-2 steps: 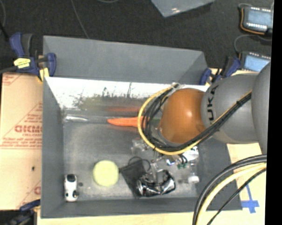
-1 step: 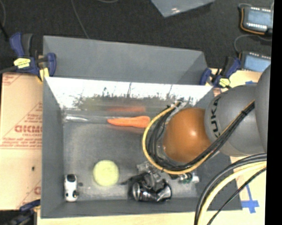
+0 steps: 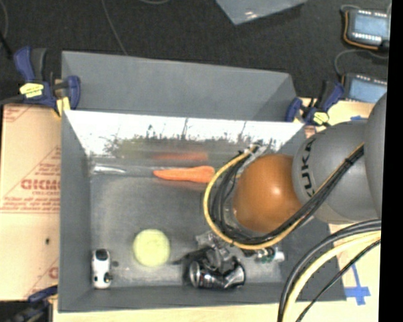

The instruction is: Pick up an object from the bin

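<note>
My gripper (image 3: 215, 251) hangs low near the bin's front wall, right of the middle, beneath the orange wrist cover. Right under it lies a dark, shiny black-and-silver object (image 3: 213, 276), close against the front wall; whether the gripper touches it is hidden. A yellow-green ball (image 3: 151, 247) rests on the floor to the gripper's left, well apart from it. Just right of the gripper a small green-and-white piece (image 3: 271, 256) peeks out from under the arm.
An orange carrot (image 3: 183, 174) lies along the back wall, its reflection above it. A small white toy with dark ends (image 3: 101, 267) sits in the front left corner. The arm covers the bin's right side.
</note>
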Robot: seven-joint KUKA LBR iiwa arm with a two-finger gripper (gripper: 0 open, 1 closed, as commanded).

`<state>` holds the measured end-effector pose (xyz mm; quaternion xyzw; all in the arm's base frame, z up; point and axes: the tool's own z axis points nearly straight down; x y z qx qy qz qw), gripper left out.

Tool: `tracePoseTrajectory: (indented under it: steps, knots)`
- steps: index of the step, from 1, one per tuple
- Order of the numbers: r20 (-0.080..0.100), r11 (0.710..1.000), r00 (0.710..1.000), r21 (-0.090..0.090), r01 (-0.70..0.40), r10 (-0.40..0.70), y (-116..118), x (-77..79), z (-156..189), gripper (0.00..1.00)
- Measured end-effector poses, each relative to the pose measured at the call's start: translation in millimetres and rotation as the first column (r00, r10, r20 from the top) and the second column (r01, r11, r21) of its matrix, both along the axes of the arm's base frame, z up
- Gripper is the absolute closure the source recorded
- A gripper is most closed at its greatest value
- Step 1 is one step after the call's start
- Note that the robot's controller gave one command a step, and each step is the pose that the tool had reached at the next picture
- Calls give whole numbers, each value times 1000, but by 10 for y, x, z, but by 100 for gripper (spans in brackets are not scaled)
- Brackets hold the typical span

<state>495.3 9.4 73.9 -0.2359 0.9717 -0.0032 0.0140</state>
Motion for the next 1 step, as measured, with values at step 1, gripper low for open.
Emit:
tracePoseTrajectory:
  steps: [1]
  knots:
    - [-3, 1000, 1000, 0, 0, 0, 0, -9, 31, 100]
